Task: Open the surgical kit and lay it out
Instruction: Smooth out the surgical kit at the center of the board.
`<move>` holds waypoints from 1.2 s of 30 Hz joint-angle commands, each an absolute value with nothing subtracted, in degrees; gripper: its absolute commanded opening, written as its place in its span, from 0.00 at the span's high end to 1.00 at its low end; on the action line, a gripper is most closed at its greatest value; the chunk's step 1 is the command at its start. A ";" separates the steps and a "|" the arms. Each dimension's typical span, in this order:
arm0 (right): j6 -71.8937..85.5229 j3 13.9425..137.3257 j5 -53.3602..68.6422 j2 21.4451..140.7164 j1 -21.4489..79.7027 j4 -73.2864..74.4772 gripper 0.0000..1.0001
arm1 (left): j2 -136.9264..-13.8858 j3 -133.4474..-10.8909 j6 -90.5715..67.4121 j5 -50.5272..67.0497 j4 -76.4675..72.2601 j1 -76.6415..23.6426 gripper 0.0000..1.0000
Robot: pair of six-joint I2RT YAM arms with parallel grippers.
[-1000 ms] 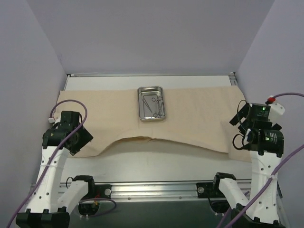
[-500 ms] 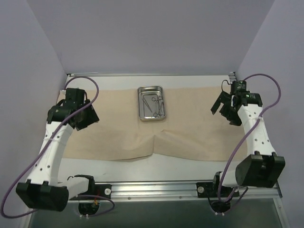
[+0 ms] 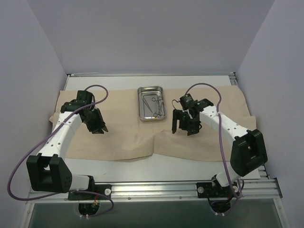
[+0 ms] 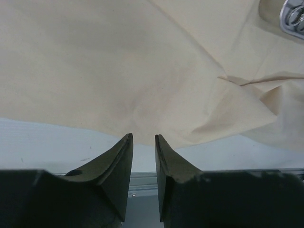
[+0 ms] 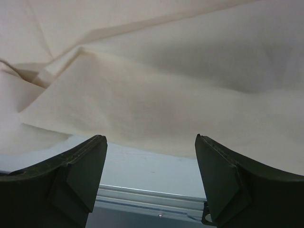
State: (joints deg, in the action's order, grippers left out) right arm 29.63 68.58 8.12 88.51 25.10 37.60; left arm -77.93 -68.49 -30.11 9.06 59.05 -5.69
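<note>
Steel tray [image 4: 294, 20]: only one corner shows in the left wrist view, blurred and cut off by the top-right edge. Instruments [image 3: 153, 104] in the tray, top view: too small to count. Cloth wrap [image 5: 156, 95] runs past the frame edges in both wrist views and hides most of the table [image 3: 142, 168].

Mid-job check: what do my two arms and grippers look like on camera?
The left arm and right arm have white links dotted with small holes and bulky black joints. A purple cable loops from each wrist. The left gripper and right gripper are black, with dark wedge-shaped fingers.
</note>
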 commanded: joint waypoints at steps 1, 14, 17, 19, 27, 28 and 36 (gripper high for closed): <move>33.30 64.17 4.75 88.68 26.97 36.04 0.24 | -79.27 -66.02 -33.64 7.31 60.55 -6.33 0.66; 38.76 51.51 -3.87 93.87 37.17 23.21 0.23 | -84.90 -52.13 -46.84 6.33 50.28 -9.40 0.65; 40.95 48.70 -4.66 92.82 39.28 22.33 0.20 | -85.87 -49.23 -48.42 8.17 50.36 -9.49 0.65; 42.36 47.03 -4.57 92.55 39.99 22.58 0.19 | -85.61 -46.77 -50.18 7.91 50.89 -9.49 0.64; 45.44 40.44 -0.62 86.67 44.73 27.94 0.15 | -82.80 -42.81 -53.79 6.77 61.25 -9.49 0.67; 45.44 39.65 1.73 85.62 45.35 29.78 0.15 | -80.62 -42.72 -53.70 6.51 63.61 -9.49 0.75; 44.39 51.83 2.65 71.37 47.02 45.51 0.10 | -65.58 -58.16 -45.82 0.53 73.39 -8.70 0.83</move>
State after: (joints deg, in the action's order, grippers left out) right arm 43.94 43.59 2.66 75.77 47.35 36.18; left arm -70.04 -48.36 -50.68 4.34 69.47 -9.26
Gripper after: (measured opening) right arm 0.888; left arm 0.163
